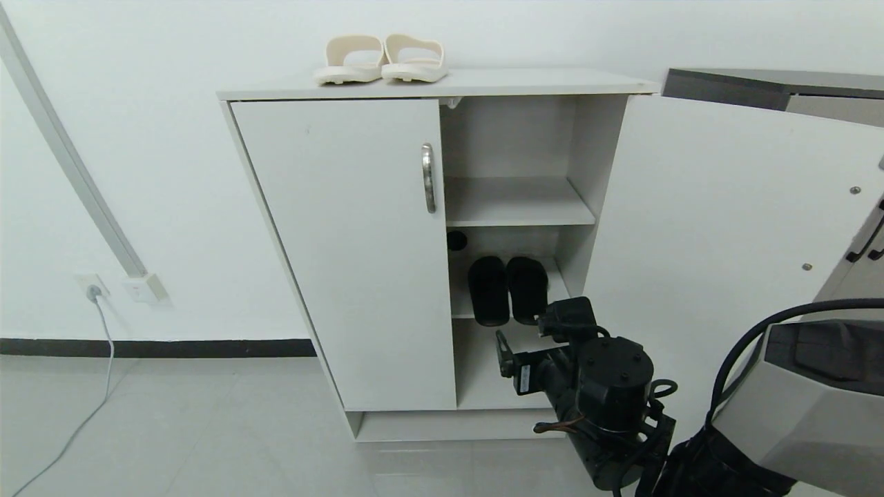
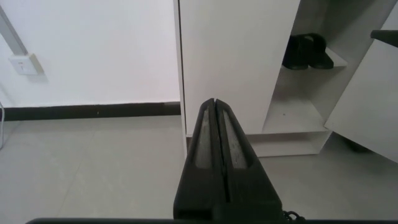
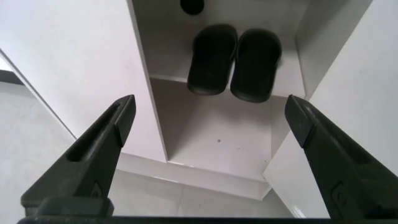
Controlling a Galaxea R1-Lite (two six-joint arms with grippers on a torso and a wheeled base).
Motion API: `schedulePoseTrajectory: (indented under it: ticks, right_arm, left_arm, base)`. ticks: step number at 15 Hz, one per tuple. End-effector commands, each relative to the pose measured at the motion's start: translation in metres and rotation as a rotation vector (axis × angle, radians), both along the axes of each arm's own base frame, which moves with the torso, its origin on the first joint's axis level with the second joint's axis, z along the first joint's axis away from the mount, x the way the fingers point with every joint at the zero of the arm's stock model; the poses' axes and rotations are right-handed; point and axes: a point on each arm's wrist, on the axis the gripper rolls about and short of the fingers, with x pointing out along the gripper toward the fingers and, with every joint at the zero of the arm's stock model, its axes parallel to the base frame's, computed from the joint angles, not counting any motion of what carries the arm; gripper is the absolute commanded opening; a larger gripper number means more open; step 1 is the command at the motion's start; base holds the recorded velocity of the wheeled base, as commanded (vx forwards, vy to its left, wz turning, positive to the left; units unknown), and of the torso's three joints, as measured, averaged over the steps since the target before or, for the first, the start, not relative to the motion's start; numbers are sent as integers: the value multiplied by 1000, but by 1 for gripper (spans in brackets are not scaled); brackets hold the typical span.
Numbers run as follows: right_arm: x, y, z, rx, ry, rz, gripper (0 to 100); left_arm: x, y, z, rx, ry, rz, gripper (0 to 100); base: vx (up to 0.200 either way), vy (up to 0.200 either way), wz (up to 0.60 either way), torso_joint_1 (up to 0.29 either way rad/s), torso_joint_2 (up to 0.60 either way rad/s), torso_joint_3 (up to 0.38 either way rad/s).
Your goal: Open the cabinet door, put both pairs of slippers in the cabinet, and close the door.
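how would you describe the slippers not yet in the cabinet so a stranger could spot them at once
Find the white cabinet against the wall, its right door swung open. On its flat top, above the closed left door, sits a pair of cream slippers side by side. They are pale and out in the open, unlike the black slippers on a shelf inside.

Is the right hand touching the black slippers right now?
Apart. The right wrist view shows the open right hand held back, with a clear gap to the black slippers.
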Motion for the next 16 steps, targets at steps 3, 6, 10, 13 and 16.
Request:
schedulePoseTrajectory:
  ticks: [3, 6, 10, 13, 16]
  right_arm:
    - [0, 0, -1, -3, 3, 0, 100]
    - [0, 0, -2, -4, 4, 0, 100]
    - [-1, -1, -3, -9, 8, 0, 100]
    - [-2, -2, -4, -11, 10, 0, 100]
    - [-2, -2, -4, -13, 11, 0, 100]
  left_arm:
    - [0, 0, 0, -2, 1, 0, 0]
    - [0, 0, 0, -2, 1, 0, 0]
    - [0, 0, 0, -2, 2, 0, 0]
    - [0, 0, 0, -2, 1, -1, 0]
    - [0, 0, 0, -2, 1, 0, 0]
  base:
    - [0, 0, 0, 0, 0, 0]
    - [0, 67, 0, 8, 15, 49]
    - [0, 200, 0, -1, 5, 21]
    - [0, 200, 0, 12, 6, 2]
    - [0, 200, 0, 2, 4, 4]
